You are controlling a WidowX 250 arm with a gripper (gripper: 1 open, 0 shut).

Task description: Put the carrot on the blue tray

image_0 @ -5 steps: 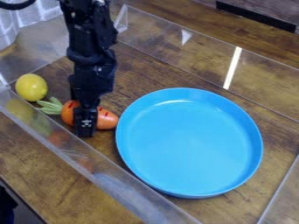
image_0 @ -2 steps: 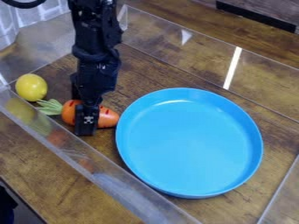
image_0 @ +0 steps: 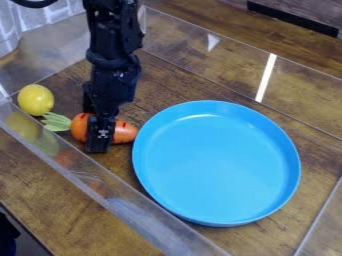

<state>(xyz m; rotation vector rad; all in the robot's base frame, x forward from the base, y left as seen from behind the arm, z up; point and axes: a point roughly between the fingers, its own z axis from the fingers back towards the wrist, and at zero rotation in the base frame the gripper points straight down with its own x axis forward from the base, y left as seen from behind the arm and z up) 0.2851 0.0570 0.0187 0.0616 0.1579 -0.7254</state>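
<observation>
The orange carrot [image_0: 120,130] is left of the blue tray [image_0: 217,160], its light green leaves [image_0: 56,122] pointing left toward the lemon. My black gripper [image_0: 98,135] points straight down over the carrot's middle. One finger [image_0: 99,138] stands in front of the carrot and covers part of it; the other is hidden behind it. The jaws are closed on the carrot, which moves with them as they start to lift it. The tray is a large round bright blue plate with a shallow rim and nothing in it.
A yellow lemon [image_0: 35,99] sits at the far left, close to the carrot's leaves. A clear plastic wall [image_0: 80,172] runs along the front and left of the work area. The arm's black column [image_0: 112,50] rises above the carrot.
</observation>
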